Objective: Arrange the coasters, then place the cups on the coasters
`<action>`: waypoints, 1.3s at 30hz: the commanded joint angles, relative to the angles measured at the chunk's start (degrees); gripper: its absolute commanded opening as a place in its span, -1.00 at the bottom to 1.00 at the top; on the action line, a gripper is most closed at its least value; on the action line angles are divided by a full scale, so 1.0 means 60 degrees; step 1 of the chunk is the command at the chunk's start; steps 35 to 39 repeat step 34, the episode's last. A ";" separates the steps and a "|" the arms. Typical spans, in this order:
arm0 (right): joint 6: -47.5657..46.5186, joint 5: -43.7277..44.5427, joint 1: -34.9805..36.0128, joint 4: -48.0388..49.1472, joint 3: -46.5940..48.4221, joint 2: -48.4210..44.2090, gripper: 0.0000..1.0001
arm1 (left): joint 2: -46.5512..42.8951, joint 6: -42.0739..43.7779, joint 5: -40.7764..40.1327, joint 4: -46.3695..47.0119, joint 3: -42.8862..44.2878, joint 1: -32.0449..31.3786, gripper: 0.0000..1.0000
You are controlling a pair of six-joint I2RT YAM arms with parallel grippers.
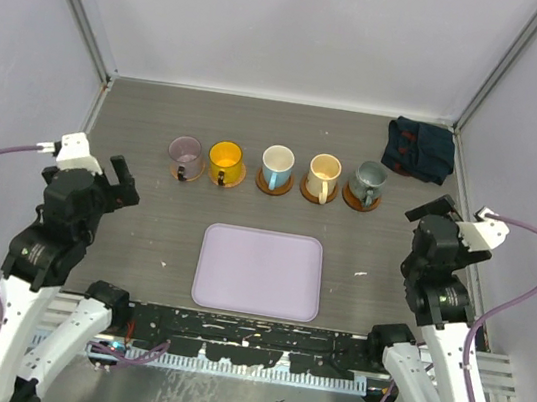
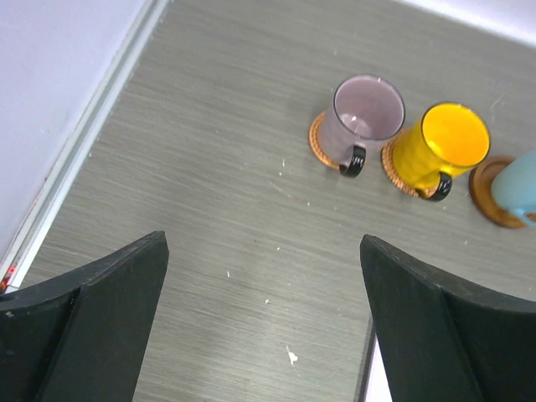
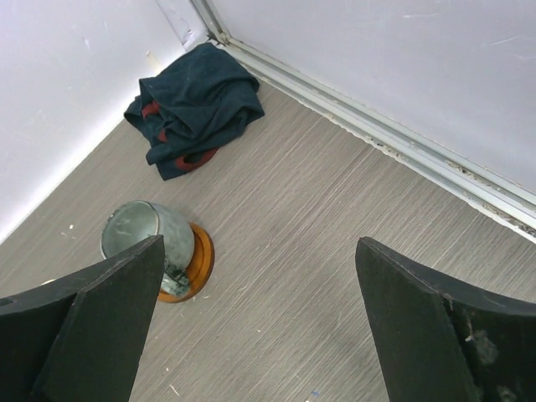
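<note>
Spread, empty: left claw [image 1: 122, 179], right claw [image 1: 432, 207], flanking tray [image 1: 263, 237]. Risk: careless sweep knocking purple cup [image 1: 187, 153] beyond tray off coaster [image 2: 316, 144].

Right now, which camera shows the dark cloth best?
The right wrist view: the cloth lies whole in the corner, folds and red patches visible. The top view shows the cloth small, in the far right corner. The left wrist view misses it.
</note>
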 commanded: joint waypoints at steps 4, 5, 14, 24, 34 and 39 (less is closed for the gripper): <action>0.0022 0.0459 -0.0036 -0.0073 0.0414 -0.0309 1.00 | -0.0215 -0.0343 -0.0607 -0.0229 0.0639 0.0038 0.96; 0.0000 0.0470 -0.0029 -0.0081 0.0419 -0.0338 1.00 | -0.0224 -0.0351 -0.0627 -0.0221 0.0603 0.0039 0.96; -0.0086 0.0442 -0.0036 -0.0155 0.0445 -0.0408 1.00 | -0.0393 -0.0545 -0.0710 -0.0148 0.0338 0.0038 0.96; -0.0096 0.0441 -0.0041 -0.0170 0.0376 -0.0479 1.00 | -0.0787 -0.0480 -0.0544 0.0076 0.0029 0.0041 0.96; -0.0105 0.0414 -0.0032 -0.0153 0.0361 -0.0422 1.00 | -0.0740 -0.0476 -0.0580 0.0028 -0.0109 0.0037 0.96; -0.0105 0.0414 -0.0032 -0.0153 0.0361 -0.0422 1.00 | -0.0740 -0.0476 -0.0580 0.0028 -0.0109 0.0037 0.96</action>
